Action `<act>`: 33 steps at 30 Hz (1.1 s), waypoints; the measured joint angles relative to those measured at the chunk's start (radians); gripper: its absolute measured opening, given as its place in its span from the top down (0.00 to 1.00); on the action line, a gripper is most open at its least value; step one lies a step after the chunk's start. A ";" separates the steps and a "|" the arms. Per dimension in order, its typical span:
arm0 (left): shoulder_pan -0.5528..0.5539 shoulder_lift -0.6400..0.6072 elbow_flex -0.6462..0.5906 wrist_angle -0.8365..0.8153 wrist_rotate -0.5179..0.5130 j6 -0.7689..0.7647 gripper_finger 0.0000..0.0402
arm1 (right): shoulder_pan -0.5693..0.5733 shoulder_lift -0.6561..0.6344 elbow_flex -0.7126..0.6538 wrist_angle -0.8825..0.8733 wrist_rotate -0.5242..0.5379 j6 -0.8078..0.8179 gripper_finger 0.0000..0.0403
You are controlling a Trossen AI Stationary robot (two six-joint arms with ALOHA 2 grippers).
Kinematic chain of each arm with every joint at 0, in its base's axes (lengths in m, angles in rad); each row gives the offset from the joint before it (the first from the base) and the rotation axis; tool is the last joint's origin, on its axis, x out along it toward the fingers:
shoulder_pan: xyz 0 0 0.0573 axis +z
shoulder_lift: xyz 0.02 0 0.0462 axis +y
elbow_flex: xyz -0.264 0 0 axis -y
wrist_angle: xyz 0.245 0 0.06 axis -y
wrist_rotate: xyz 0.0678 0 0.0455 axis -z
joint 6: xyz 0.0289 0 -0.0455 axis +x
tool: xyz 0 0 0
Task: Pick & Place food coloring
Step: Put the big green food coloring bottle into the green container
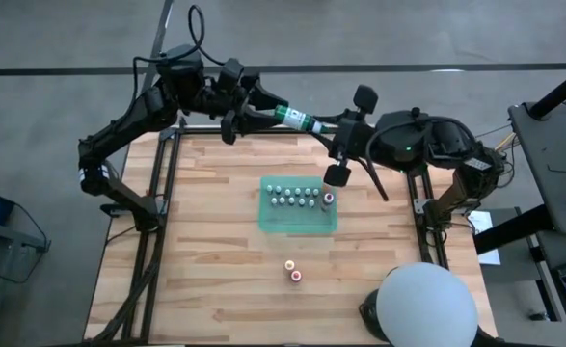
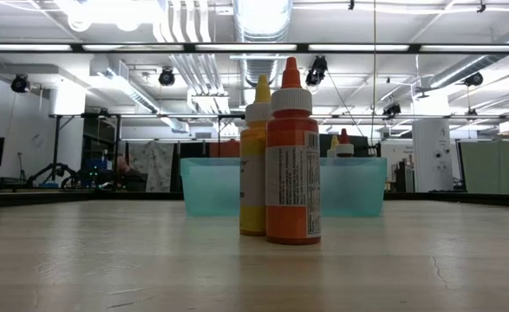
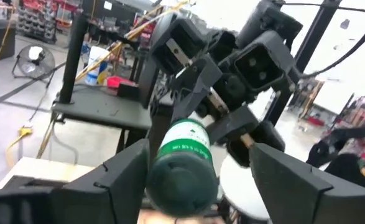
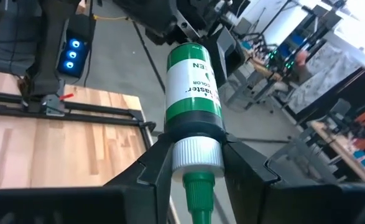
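Above wood table, right gripper clamps green bottle's white cap; left gripper open.

Both arms reach toward each other at the upper centre of the high view; the left claw stands spread wide; the right claw is clamped narrow.

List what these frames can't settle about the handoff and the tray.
- Green bottle: high view too small to show whether the left pincer touches it; left wrist view blurred.
- Tray contents: low view blocked by the orange bottle and yellow bottle.
- Right pincer clamps the cap; bottle tip cut off.
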 joint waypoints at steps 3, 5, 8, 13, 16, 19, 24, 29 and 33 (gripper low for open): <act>0.011 -0.018 0.000 -0.059 0.000 0.043 0.38 | 0.000 0.001 0.000 -0.040 0.000 0.045 0.74; 0.025 -0.041 0.000 -0.105 0.001 0.063 0.38 | -0.001 0.001 0.000 -0.079 0.005 0.076 0.74; 0.039 -0.079 0.000 -0.152 -0.006 0.107 0.38 | -0.008 0.001 0.000 -0.135 0.006 0.154 0.74; 0.050 -0.128 0.000 -0.165 -0.038 0.174 0.38 | -0.027 0.006 -0.001 -0.210 -0.033 0.306 0.74; 0.050 -0.157 0.000 -0.175 -0.047 0.204 0.39 | -0.053 0.019 -0.001 -0.223 -0.136 0.379 0.74; 0.050 -0.180 0.000 -0.222 -0.049 0.235 0.39 | -0.077 0.041 -0.001 -0.223 -0.240 0.428 0.74; 0.050 -0.205 0.000 -0.342 -0.060 0.283 0.39 | -0.105 0.080 -0.001 -0.250 -0.303 0.475 0.74; 0.050 -0.223 0.000 -0.420 -0.065 0.298 0.39 | -0.144 0.109 -0.001 -0.341 -0.409 0.560 0.74; 0.050 -0.229 0.000 -0.435 -0.065 0.327 0.39 | -0.160 0.123 -0.001 -0.400 -0.468 0.600 0.74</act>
